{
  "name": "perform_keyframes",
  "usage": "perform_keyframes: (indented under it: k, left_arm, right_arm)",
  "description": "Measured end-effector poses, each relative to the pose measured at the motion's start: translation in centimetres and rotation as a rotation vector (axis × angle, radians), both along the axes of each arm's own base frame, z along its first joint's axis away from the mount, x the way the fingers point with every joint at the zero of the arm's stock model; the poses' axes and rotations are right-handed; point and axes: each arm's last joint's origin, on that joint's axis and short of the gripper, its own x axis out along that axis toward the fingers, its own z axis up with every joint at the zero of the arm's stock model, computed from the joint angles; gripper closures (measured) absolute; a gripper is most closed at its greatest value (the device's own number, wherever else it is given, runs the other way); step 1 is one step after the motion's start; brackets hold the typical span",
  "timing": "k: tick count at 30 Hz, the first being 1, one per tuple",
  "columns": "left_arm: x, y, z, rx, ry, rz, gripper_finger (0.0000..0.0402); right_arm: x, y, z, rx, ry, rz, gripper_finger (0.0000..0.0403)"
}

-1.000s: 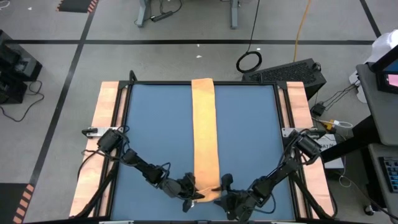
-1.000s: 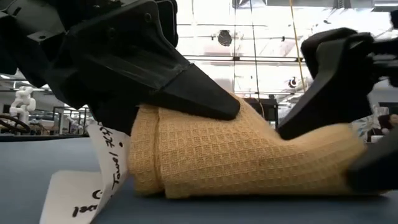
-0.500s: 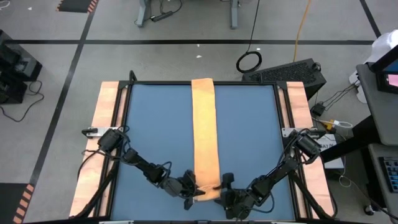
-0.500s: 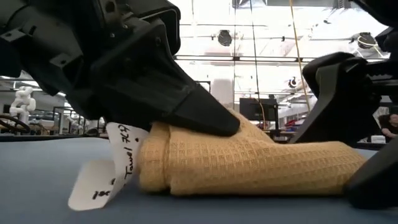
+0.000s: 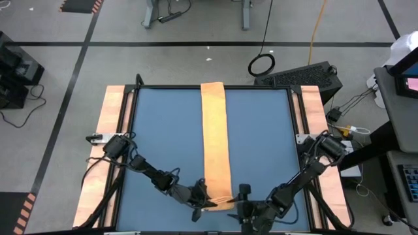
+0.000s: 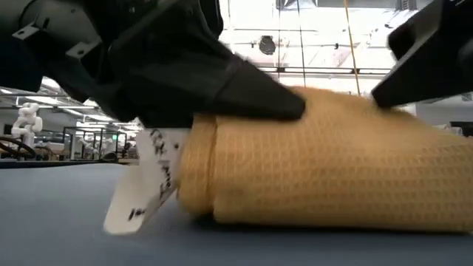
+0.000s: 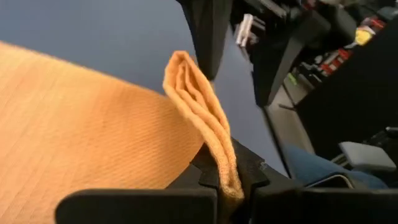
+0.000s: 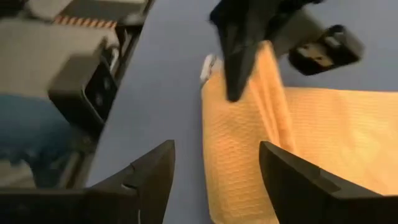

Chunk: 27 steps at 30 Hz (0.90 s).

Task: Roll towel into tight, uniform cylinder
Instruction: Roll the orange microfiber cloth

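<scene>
Orange-yellow and soft, the towel point(image 5: 215, 140) is lying in a long strip down the middle of the blue table point(image 5: 157, 130). At its near end, the left gripper point(image 5: 204, 202) is pinching a folded-up bit of the cloth between its fingers. A small white tag point(image 6: 144, 188) is hanging beside it. The right gripper point(image 5: 243, 207) is sitting just beside the same end, its fingers partly open and holding nothing.

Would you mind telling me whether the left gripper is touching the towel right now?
Touching. The left wrist view shows the left gripper clamped on a raised fold at the towel edge, cloth pinched between its fingers.
</scene>
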Motion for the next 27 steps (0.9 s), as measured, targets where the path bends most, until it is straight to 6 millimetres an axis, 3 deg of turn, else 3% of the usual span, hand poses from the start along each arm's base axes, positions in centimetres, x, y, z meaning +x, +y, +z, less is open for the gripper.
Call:
perform_keyframes:
  k: [13,22,27]
  left_arm:
    - [-0.5,-1.0,0.2,0.093,-0.055,-0.08,0.0384]
    - [-0.7,-1.3,0.2,0.24,-0.111,-0.137,0.0382]
    - [-0.7,-1.3,0.2,0.286,-0.127,-0.152,0.0382]
  right_arm:
    - [-2.6,1.2,0.4,0.062,-0.14,-0.253,0.0179]
    - [-0.7,1.3,-1.8,0.115,-0.128,-0.204,0.0179]
    - [0.1,1.1,-2.0,0.113,-0.123,-0.156,0.0194]
